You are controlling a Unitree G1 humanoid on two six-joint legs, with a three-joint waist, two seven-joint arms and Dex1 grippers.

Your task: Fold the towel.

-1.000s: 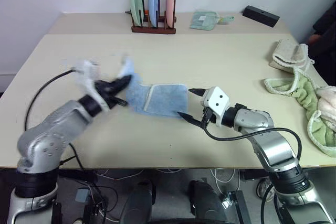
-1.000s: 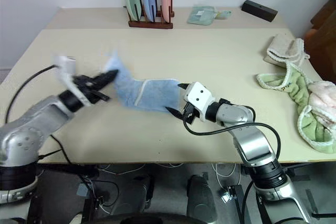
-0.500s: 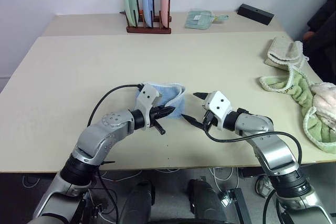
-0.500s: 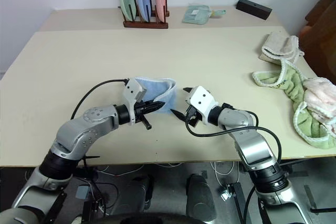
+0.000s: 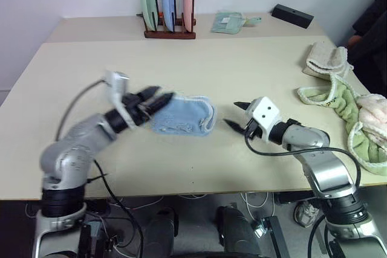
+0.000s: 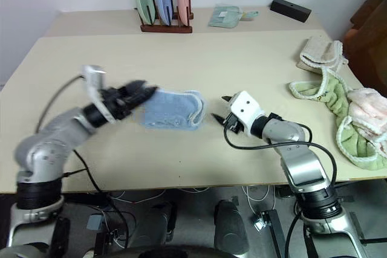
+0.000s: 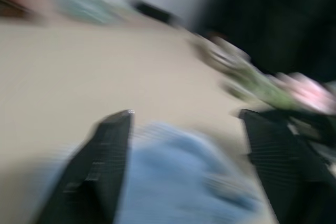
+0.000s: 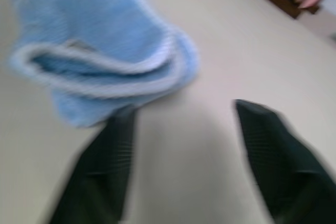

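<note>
Your inventory, largest item first.

1. Table (image 5: 254, 70): pale beige top, carrying everything listed below.

2. Heap of towels (image 5: 338, 104): green and cream, with a pinkish one at the far right edge; it sits on the right side of your table, well apart from the work area.

3. The towel (image 5: 181, 116): light blue terry with a whitish hem, lying folded over on itself near the middle of the table, between your two grippers. In the right wrist view its doubled, hemmed edges curl in a loop facing that gripper.

4. Plate rack (image 5: 169, 31): dark wood, at the back of the table, holding three upright plates, green, blue and pink.

5. Left gripper (image 5: 158, 98): at the towel's left edge, its two black fingers parted. The left wrist view shows them well apart with blue cloth lying low between them; you cannot tell whether either finger touches the cloth, and nothing is clamped.

6. Right gripper (image 5: 234, 116): just beside the towel's right edge, fingers spread, gripping nothing. In the right wrist view one finger sits close to the towel's folded edge; contact cannot be told.

7. Small mint dustpan-like tool: see-through, with a handle, at the back, right of the rack.

8. Black box (image 5: 292, 15): far right back corner.
</note>
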